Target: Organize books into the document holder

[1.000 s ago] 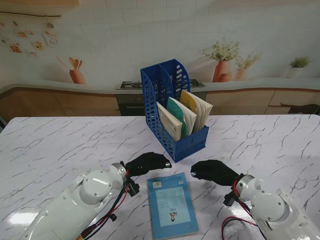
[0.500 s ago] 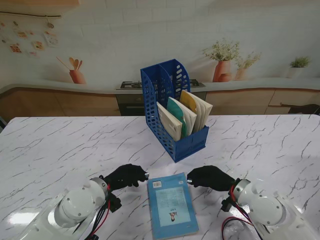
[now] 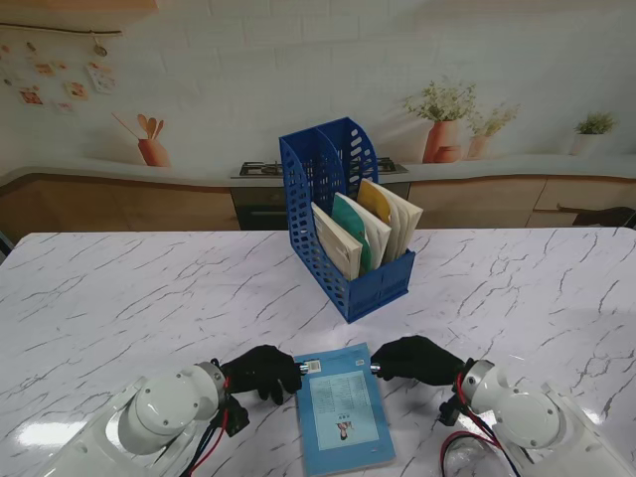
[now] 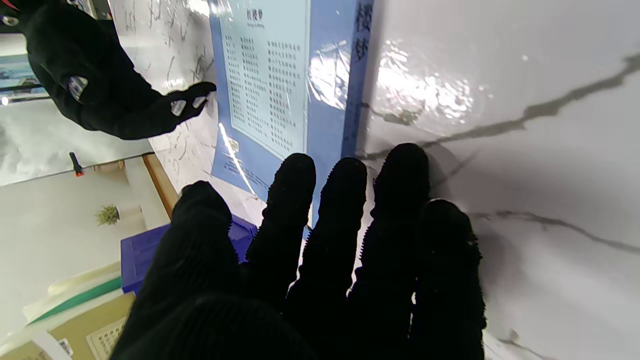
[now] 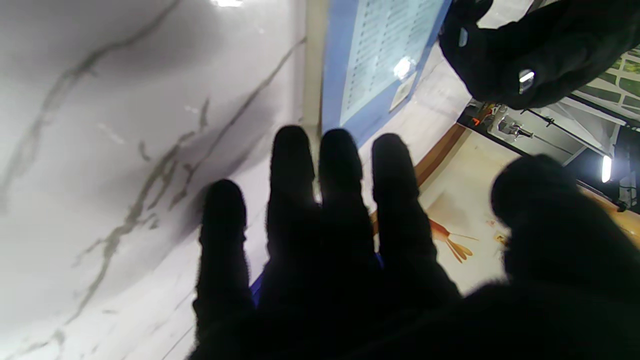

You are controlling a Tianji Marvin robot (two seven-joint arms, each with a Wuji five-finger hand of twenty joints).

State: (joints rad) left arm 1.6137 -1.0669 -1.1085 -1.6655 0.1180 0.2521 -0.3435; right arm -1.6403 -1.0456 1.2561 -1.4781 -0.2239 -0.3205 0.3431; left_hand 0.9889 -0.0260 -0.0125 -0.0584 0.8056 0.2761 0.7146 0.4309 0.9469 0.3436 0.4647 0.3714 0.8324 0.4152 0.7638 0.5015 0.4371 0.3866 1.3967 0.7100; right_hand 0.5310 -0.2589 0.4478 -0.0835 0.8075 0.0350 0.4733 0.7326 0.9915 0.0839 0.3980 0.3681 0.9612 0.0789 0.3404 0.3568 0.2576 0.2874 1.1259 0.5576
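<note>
A light blue book (image 3: pixel 341 407) lies flat on the marble table (image 3: pixel 119 298) close to me, and shows in the wrist views too (image 4: pixel 280 85) (image 5: pixel 370 60). My left hand (image 3: pixel 264 371), in a black glove, is open with its fingertips at the book's left far corner. My right hand (image 3: pixel 415 359) is open too, with fingertips at the book's right far corner. Neither hand holds the book. Farther off stands the blue document holder (image 3: pixel 338 209) with three books (image 3: pixel 366 231) leaning in its front slot.
A kitchen backdrop wall (image 3: pixel 199 89) rises behind the table. White arm housings (image 3: pixel 164 417) (image 3: pixel 527 417) fill the near corners, with red and black cables (image 3: pixel 209 442) beside the left one.
Both hands drew back toward me and closed in on the book's far corners. The left hand came in from the left until its fingertips met the book's edge.
</note>
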